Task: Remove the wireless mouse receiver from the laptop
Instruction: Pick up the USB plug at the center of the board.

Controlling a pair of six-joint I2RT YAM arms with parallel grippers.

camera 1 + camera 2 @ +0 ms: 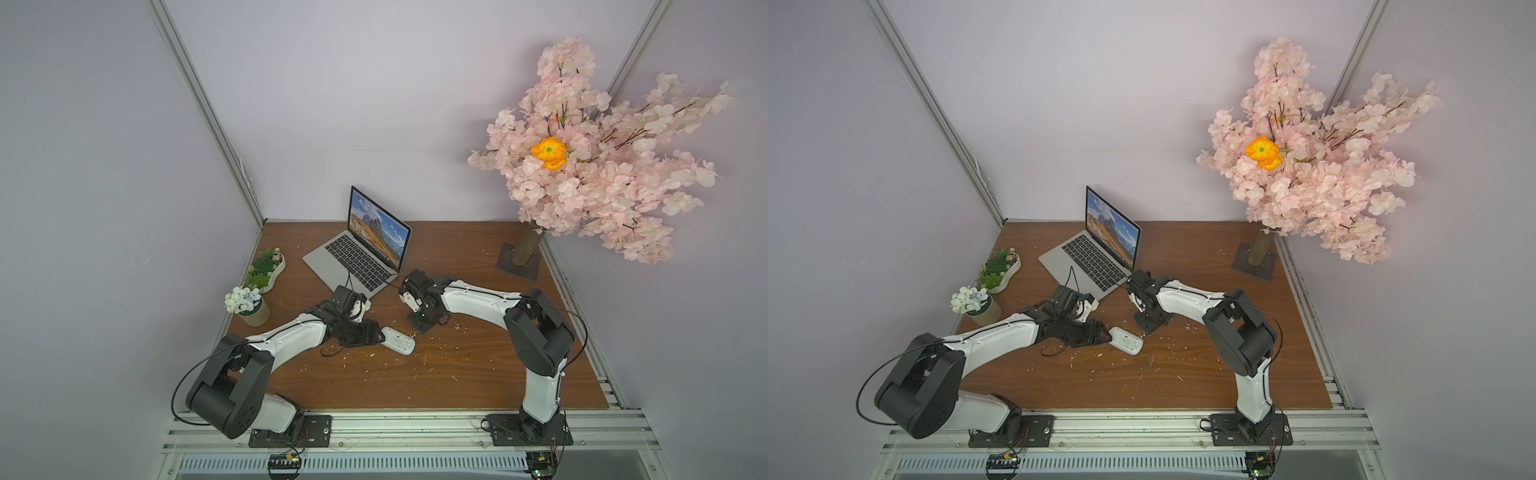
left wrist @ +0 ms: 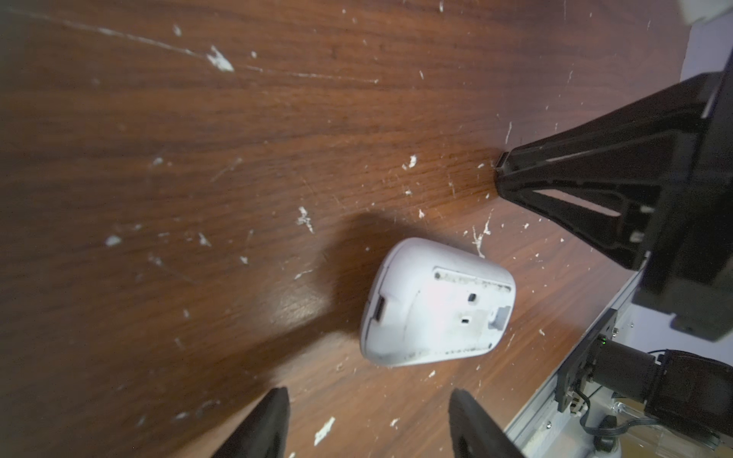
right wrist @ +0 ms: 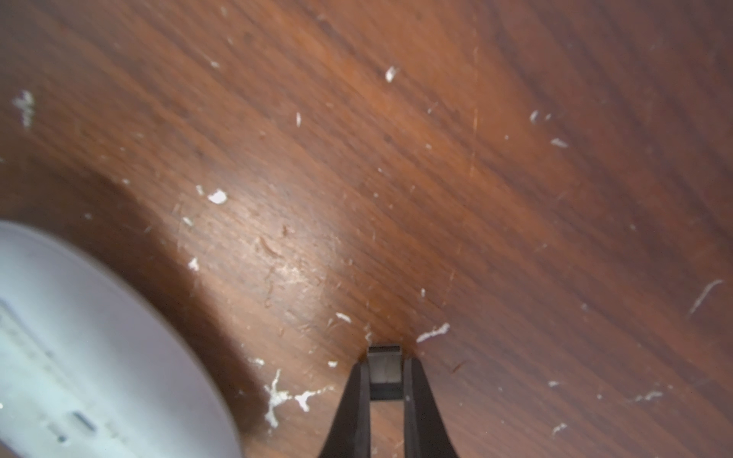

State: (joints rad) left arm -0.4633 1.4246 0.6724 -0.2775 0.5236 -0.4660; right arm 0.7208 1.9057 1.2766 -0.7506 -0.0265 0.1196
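The wireless mouse receiver (image 3: 384,370), a tiny dark stub with a metal plug, is pinched between my right gripper's (image 3: 384,365) fingertips, low over the wooden table. In the left wrist view the same right gripper (image 2: 505,174) points its tips at the table with the receiver (image 2: 503,160) at the end. The laptop (image 1: 357,257) (image 1: 1088,257) stands open at the back, apart from that gripper. The white mouse (image 1: 398,340) (image 2: 436,305) lies underside up between the arms. My left gripper (image 2: 369,400) (image 1: 376,334) is open just short of the mouse, holding nothing.
A pink blossom tree (image 1: 582,158) on a metal base stands at the back right. A white succulent planter (image 1: 266,268) and a small flower pot (image 1: 249,305) line the left edge. White flakes litter the table (image 1: 457,374). The arm-mount rail (image 1: 415,428) runs along the front.
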